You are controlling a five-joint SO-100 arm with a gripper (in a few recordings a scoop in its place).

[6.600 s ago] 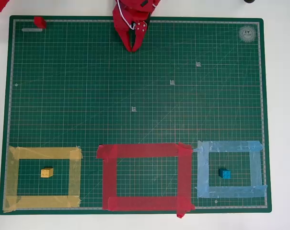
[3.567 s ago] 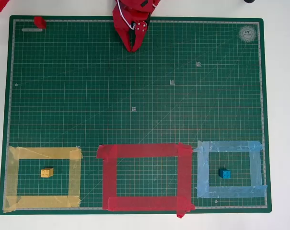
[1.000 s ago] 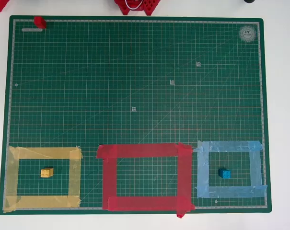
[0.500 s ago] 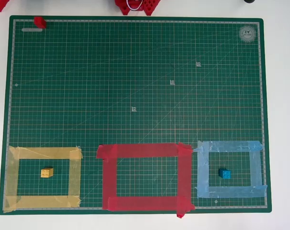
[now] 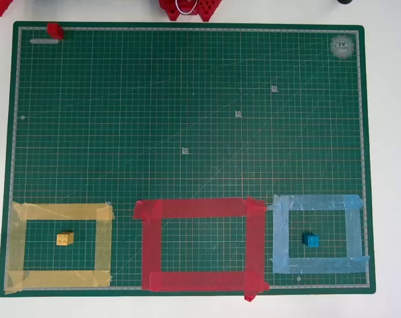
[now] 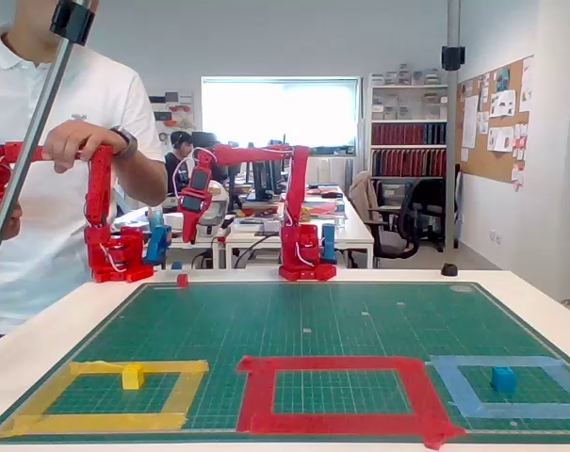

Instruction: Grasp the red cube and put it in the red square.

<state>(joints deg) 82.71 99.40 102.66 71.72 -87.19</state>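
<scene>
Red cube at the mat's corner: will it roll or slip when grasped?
The red cube looks rigid with flat faces, so it probably won't roll. Being tiny, it is likely light and could skid on the mat if nudged.

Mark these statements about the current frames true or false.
1. The red cube lies inside the red square. False: in the overhead view it sits at the top-left corner of the mat, far from the square.
2. The yellow cube sits inside the yellow outline. True.
3. The blue cube rests on the tape of the blue outline. False: it sits on bare mat inside the outline.
4. In the fixed view the gripper hangs in the air, clear of the table. True.
5. The red square has nothing inside it. True.
</scene>
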